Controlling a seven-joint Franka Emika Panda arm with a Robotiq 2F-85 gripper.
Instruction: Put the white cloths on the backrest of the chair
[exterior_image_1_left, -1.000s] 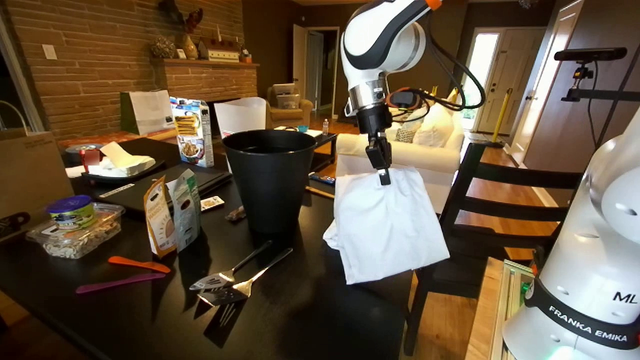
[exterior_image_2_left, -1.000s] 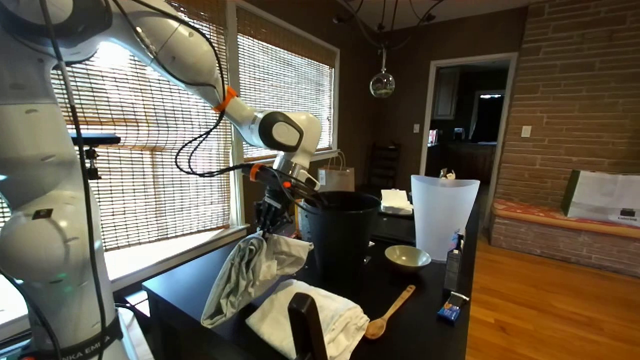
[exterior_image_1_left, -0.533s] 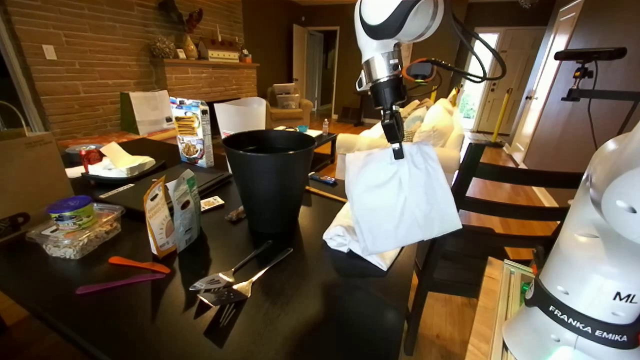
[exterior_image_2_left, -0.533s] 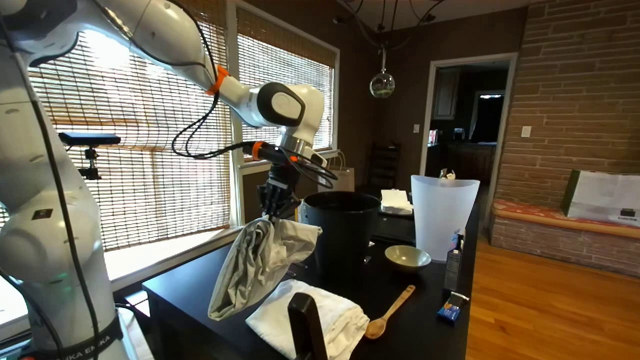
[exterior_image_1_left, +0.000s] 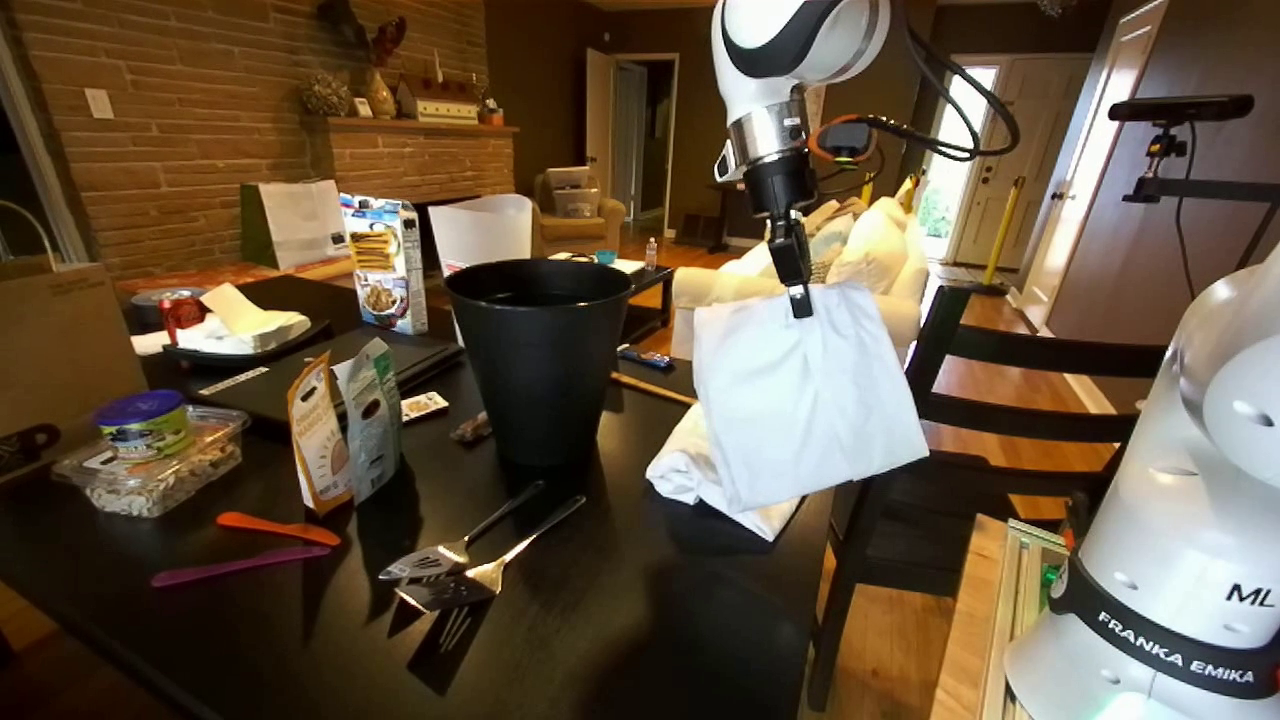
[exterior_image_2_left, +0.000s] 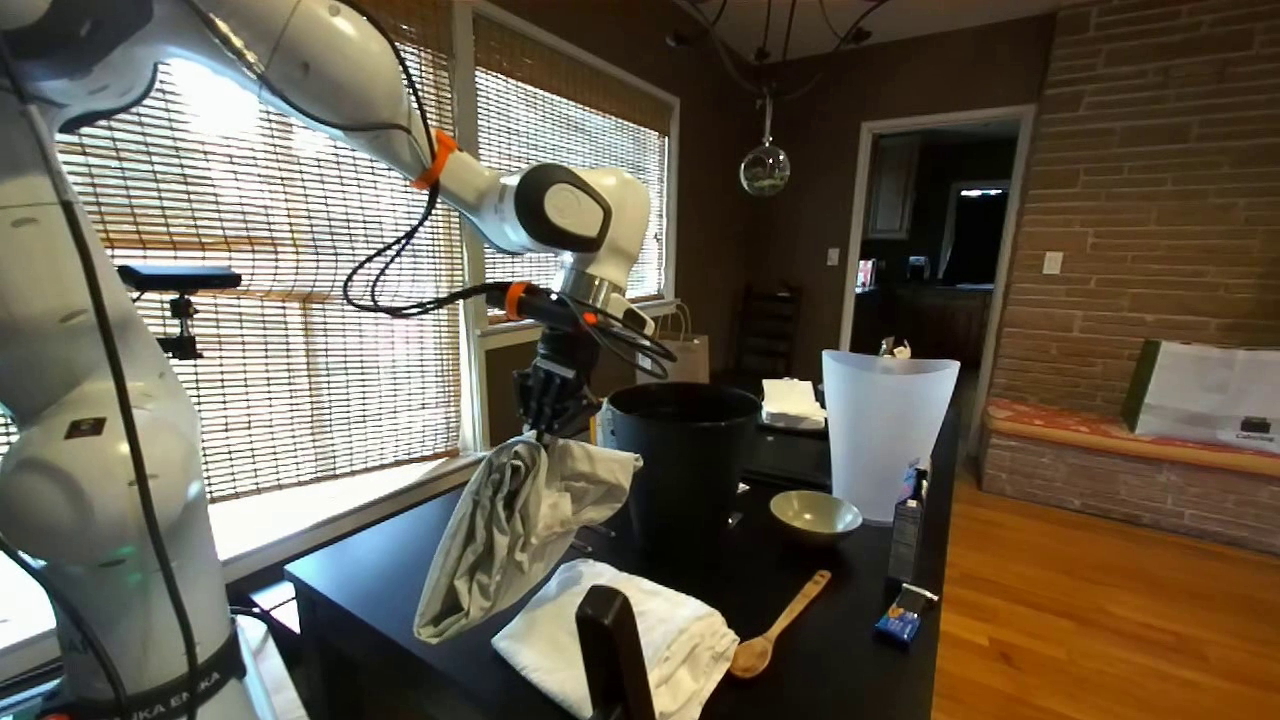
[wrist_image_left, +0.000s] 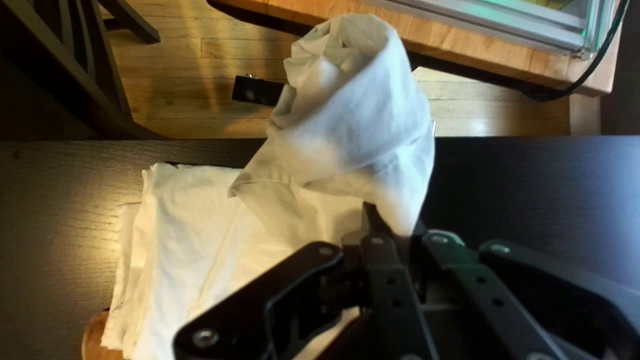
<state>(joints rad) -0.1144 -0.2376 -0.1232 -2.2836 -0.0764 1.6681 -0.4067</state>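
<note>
By the hand (exterior_image_1_left: 799, 304), a white cloth (exterior_image_1_left: 808, 405) is gripped near its top, hanging below; its pick-up is judged done. Lower, a second cloth (exterior_image_2_left: 678, 622) is seen folded on the table (exterior_image_1_left: 620, 620). Neither has been laid over the chair's backrest (exterior_image_1_left: 1030, 417), so both placements are left.

Can see a creased white cloth (exterior_image_1_left: 810, 410) hanging in midair, pinched near the top; see a folded white cloth (exterior_image_2_left: 680, 630) on the table (exterior_image_1_left: 600, 640); see a dark slat-backed chair (exterior_image_1_left: 1030, 418) upright, just beside.
</note>
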